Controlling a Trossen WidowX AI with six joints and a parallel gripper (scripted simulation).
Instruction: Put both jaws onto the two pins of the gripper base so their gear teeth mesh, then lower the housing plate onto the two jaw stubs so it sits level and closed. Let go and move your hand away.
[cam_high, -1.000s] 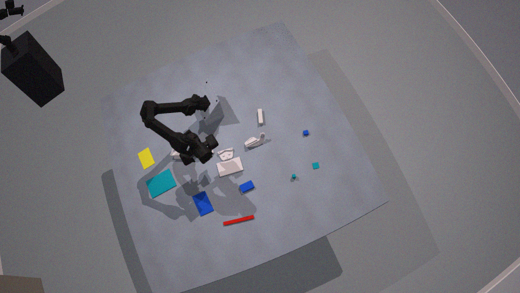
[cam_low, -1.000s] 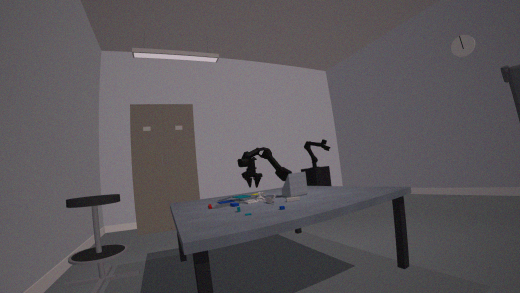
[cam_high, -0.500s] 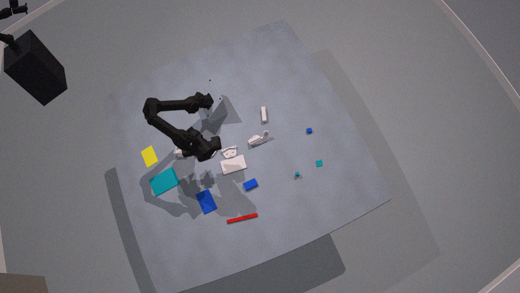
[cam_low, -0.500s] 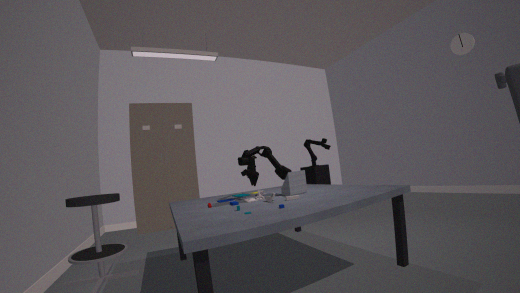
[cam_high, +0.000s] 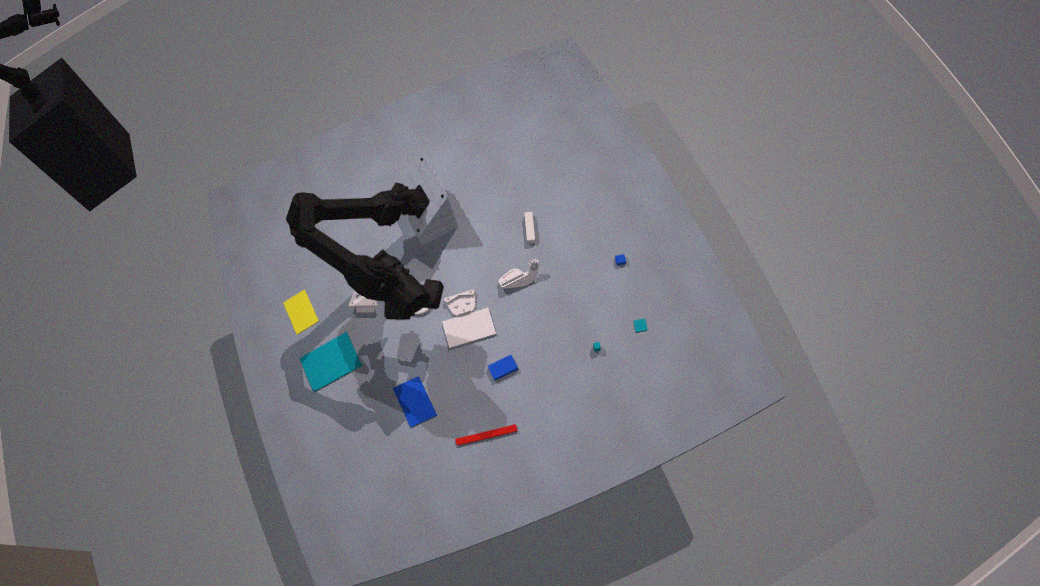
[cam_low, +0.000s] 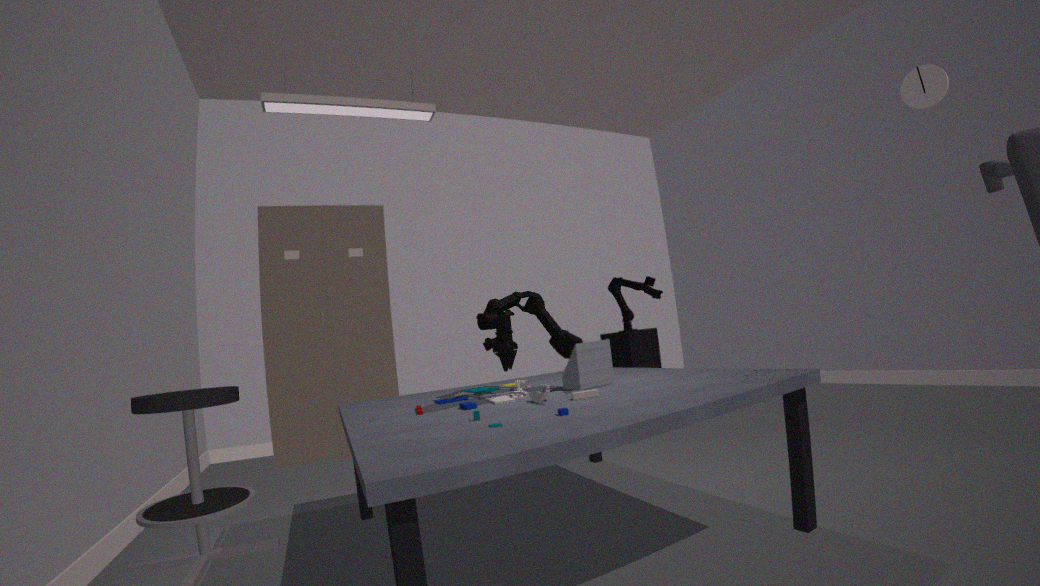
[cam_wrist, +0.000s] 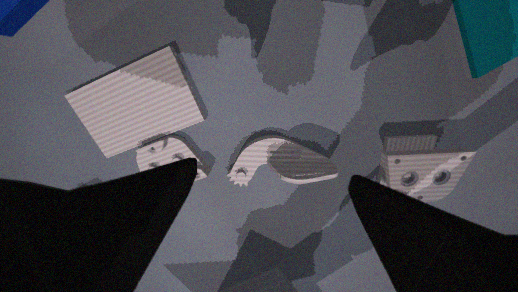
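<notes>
My gripper is open and empty, above the table. One pale jaw lies below and between its fingertips in the wrist view, toothed end to the left. The pale gripper base lies flat with its pins up; my left finger covers part of it in the wrist view. The housing plate, with two round holes, rests raised beside the right finger, which hides its lower left part. The other jaw lies apart, beyond the base. Neither jaw is on the base.
A pale block lies against the base. A grey wedge stands near the arm's foot. A teal slab, blue slab, blue block, yellow sheet, red bar and pale bar lie around.
</notes>
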